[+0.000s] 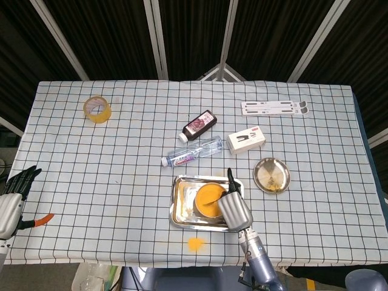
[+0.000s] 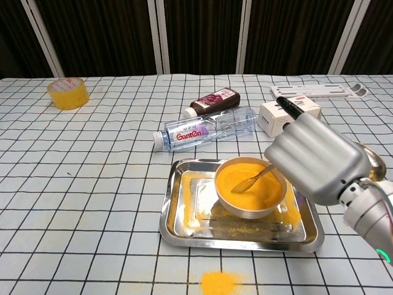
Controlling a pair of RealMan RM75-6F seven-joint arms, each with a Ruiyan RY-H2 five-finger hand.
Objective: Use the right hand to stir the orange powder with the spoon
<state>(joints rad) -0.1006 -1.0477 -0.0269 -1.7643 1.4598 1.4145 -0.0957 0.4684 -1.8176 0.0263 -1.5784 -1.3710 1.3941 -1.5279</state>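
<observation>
My right hand (image 2: pixel 316 158) sits just right of the bowl (image 2: pixel 250 187), knuckles turned toward the chest camera, fingers curled in around the handle of the spoon (image 2: pixel 252 180). The grip itself is hidden behind the back of the hand; only the spoon's shaft and tip show, slanting down to the left with the tip lying in the orange powder (image 2: pixel 245 175). A dark fingertip (image 2: pixel 288 106) points up and away above the hand. The forearm runs off the lower right corner of the chest view, so the rest of that arm is cut off.

The bowl stands in the right half of a steel tray (image 2: pixel 184 230), and loose powder dusts the tray floor. A small orange spill (image 2: pixel 218 283) lies on the checked tabletop (image 2: pixel 92 184) just in front of the tray.

From the head view the right hand covers the bowl's right rim. My left hand (image 1: pixel 13 197) shows only at the far left edge there, dark fingers spread apart and holding nothing, its thumb tipped in orange.
</observation>
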